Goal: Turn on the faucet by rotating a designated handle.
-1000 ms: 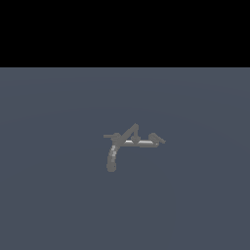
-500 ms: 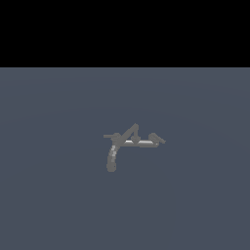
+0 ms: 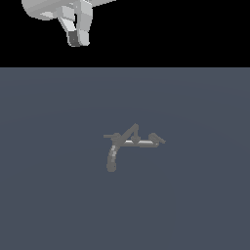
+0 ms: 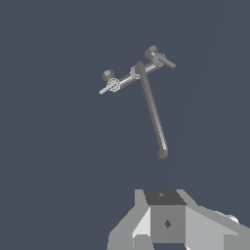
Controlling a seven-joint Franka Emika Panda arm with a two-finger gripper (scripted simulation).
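The faucet (image 3: 128, 145) stands alone in the middle of a flat slate-grey floor (image 3: 195, 205), with nothing beside it and nothing between it and the arm. In the exterior view its curved spout (image 3: 112, 158) droops toward the camera from the shiny crossbar (image 3: 139, 143), a short hooked lever (image 3: 157, 139) sits at the end on that view's right, and a thin dark rod slants up over the crossbar. The gripper (image 3: 76, 38) hangs at the top of that view, well apart from the faucet and toward the view's left; its fingers (image 3: 74, 37) look close together, but whether they are closed cannot be told from here. The wrist view looks down on the faucet (image 4: 139, 78) and shows the spout (image 4: 153, 114) as a long straight run ending in a round tip, with small levers at both ends of the crossbar (image 4: 134, 74). The gripper (image 4: 163, 222) shows there as pale blocks, its gap not readable.
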